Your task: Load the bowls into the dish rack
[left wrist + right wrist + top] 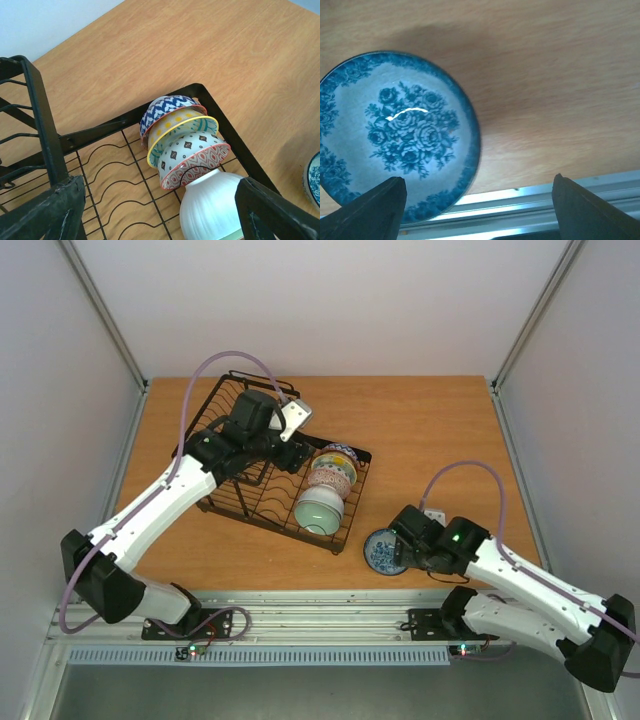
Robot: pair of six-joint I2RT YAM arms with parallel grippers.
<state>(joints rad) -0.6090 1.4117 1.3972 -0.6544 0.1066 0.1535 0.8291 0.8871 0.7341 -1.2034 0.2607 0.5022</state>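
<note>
The black wire dish rack (262, 524) stands at centre left. Along its right end lean several bowls: blue patterned (167, 106), yellow-rimmed (181, 128), red-and-white (196, 159) and a ribbed white one (214, 206). My left gripper (291, 454) hovers over the rack, open, its fingers (46, 212) wide apart above the wire floor and holding nothing. A blue floral bowl (395, 135) sits upright on the table by the near edge. My right gripper (480, 212) is open just above it, and the bowl's right rim lies between the fingers (372, 212).
The aluminium rail (545, 197) of the table's near edge runs just in front of the blue floral bowl (384, 550). The rack's raised basket section (222, 405) is at its far left end. Bare wooden tabletop (440, 430) spreads to the right of the rack.
</note>
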